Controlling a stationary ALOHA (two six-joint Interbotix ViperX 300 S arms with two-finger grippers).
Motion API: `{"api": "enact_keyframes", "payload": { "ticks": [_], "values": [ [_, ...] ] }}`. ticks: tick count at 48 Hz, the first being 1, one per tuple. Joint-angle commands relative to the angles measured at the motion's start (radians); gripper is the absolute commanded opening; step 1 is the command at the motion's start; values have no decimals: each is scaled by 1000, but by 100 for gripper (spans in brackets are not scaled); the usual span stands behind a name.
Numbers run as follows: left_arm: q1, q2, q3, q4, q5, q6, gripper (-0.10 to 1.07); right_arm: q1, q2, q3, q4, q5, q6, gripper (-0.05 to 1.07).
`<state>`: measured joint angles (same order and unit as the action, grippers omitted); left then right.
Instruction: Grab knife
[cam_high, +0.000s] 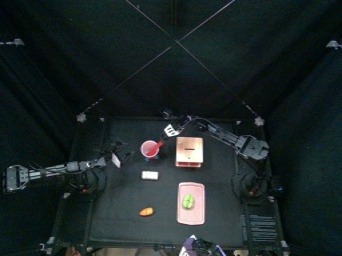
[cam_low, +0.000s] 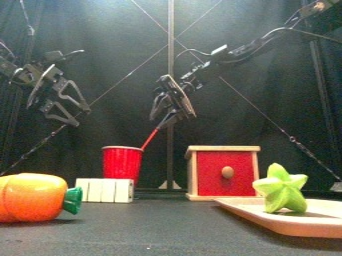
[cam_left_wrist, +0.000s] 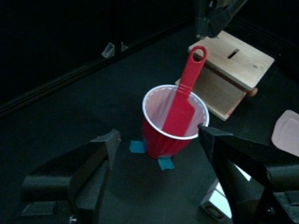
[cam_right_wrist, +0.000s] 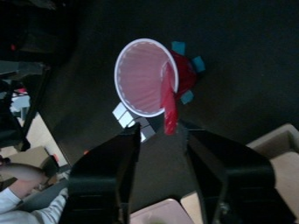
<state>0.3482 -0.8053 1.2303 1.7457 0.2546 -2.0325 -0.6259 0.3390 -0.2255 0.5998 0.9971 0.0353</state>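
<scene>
In the red cup (cam_left_wrist: 173, 122) | red knife (cam_left_wrist: 184, 87), seemingly plastic, leaning | right pincer (cam_right_wrist: 163, 133) open, empty

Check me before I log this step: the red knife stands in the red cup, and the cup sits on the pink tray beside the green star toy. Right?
Not quite. The knife does stand in the red cup, but the cup sits on the bare table, left of the wooden box. The top view shows the pink tray nearer the front.

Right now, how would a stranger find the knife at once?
Look at the black table and find the red cup beside the wooden box. The red knife stands tilted inside that cup, its handle sticking out above the rim; nothing else is long and thin.
</scene>
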Motion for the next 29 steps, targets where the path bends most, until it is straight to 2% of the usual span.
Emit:
{"api": "enact_keyframes", "payload": {
  "ticks": [1, 5, 13, 29],
  "values": [
    [-2, 2, -12, -5, 3, 0, 103, -6, -2, -78, -15, 35, 5, 84],
    [-2, 2, -11, -6, 3, 0, 103, -6, 28, -120, -17, 75, 6, 88],
    [-2, 2, -11, -6, 3, 0, 103, -2, 75, -166, -28, 160, 8, 88],
    [-2, 2, -9, -6, 3, 0, 103, 0, 137, -229, -80, 189, 75, 88]
  ]
}}
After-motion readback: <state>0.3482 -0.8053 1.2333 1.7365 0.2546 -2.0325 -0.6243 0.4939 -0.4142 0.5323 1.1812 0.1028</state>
